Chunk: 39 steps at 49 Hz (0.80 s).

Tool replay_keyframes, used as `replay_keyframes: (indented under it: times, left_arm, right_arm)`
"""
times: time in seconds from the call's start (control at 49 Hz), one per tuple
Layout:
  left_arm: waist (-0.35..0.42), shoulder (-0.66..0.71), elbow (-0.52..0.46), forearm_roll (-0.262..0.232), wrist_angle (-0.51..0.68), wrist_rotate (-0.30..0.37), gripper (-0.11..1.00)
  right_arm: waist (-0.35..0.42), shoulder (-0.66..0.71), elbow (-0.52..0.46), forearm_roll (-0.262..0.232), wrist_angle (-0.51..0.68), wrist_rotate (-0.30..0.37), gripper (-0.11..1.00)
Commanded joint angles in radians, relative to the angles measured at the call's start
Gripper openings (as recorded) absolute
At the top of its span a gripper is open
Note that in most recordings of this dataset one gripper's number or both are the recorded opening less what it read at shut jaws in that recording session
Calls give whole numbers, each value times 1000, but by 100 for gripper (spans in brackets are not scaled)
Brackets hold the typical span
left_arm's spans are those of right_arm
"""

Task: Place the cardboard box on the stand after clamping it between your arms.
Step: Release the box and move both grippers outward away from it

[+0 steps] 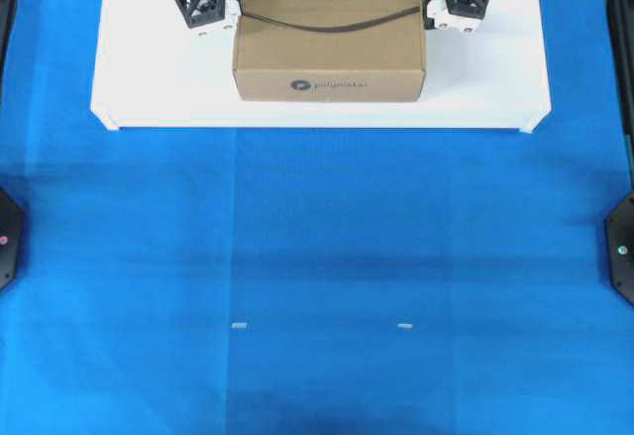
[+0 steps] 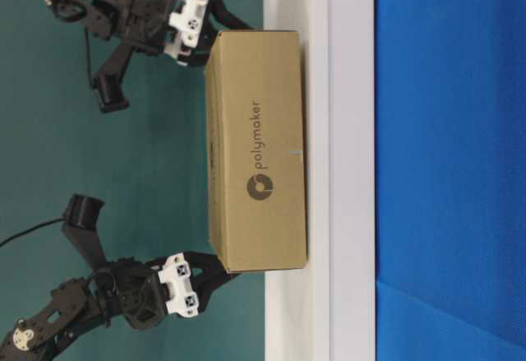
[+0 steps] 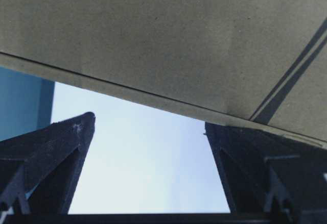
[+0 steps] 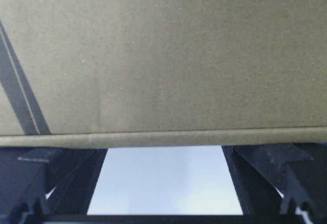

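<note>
The brown cardboard box (image 1: 329,39) with the polymaker logo rests on the white stand (image 1: 149,88), at its middle. My left gripper (image 1: 228,4) is at the box's left side and my right gripper (image 1: 432,4) at its right side, both open, fingertips at the cardboard. In the table-level view the box (image 2: 259,155) sits on the stand (image 2: 345,164) between the left gripper (image 2: 209,272) and the right gripper (image 2: 201,44). The left wrist view shows the box wall (image 3: 153,40) above spread fingers (image 3: 76,132). The right wrist view shows the wall (image 4: 163,55) over both fingers (image 4: 76,170).
Blue cloth (image 1: 317,276) covers the table in front of the stand, with two small white marks (image 1: 239,325) on it. The arm bases (image 1: 622,247) sit at the left and right table edges. A green wall (image 2: 131,164) is behind the stand.
</note>
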Motion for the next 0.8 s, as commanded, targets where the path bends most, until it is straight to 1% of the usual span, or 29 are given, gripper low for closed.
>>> replay_keyframes:
  times: [0.0,0.102,0.306,0.592,0.775]
  left_arm:
    - [-14,-43,-8,-14,-37,-25,84]
    - [0,-69,11,-15,-37,-26,84]
    - [31,-98,49,-15,-37,-25,84]
    - [41,-143,117,-14,-37,-25,84]
    - [54,-244,172,-14,-44,-26,84]
  right_arm:
    - [15,-40,-5,29,-18,-15,97]
    - [12,-51,15,29,-28,-17,97]
    - [-9,-72,66,28,-97,-20,97]
    - [-40,-110,107,26,-95,-26,97]
    - [-48,-198,141,34,-78,-17,97]
